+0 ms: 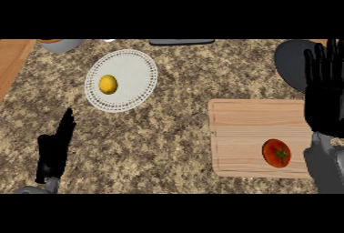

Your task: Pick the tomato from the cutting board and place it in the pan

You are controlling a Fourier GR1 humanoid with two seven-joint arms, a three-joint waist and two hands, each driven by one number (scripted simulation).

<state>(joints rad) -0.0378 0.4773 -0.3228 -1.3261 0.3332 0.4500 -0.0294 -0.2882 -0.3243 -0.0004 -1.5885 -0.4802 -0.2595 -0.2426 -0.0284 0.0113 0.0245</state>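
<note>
A red tomato (pixel 276 153) with a green stem lies on the wooden cutting board (pixel 242 123), in its lower half. The dark grey pan (pixel 292 61) sits at the upper right, partly behind my right hand. My right hand (pixel 325 98) is raised at the right edge with straight fingers pointing up, above and to the right of the tomato, not touching it. My left hand (pixel 55 150) rests open at the lower left, fingers up, far from the board.
A white plate (pixel 131 73) with a yellow lemon (pixel 108 84) stands at the upper left. A grey bowl (pixel 62 44) shows at the top left edge, a dark object (pixel 181 42) at the top middle. Wooden surface (pixel 13 59) borders the counter's left.
</note>
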